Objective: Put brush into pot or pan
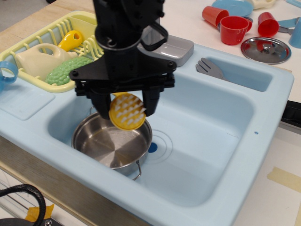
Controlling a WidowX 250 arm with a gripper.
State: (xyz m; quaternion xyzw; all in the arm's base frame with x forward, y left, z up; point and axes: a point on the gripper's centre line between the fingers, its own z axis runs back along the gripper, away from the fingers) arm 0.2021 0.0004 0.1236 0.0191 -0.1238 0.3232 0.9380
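Note:
My black gripper (126, 104) is shut on the yellow brush (127, 112), whose round head with white bristles faces the camera; its handle is hidden between the fingers. It hangs above the far right part of the shiny steel pot (110, 142), which stands in the left front of the light blue sink (207, 155). The brush is clear of the pot's rim and does not touch it.
A yellow dish rack (101, 35) at the back left holds a cream jug, a bumpy green scrubber (68, 70) and a yellow-orange handled item (70, 40). A grey fork (210, 68) lies in the sink's small back-right basin; red cups (233, 29) and a steel lid (265, 49) lie behind the sink.

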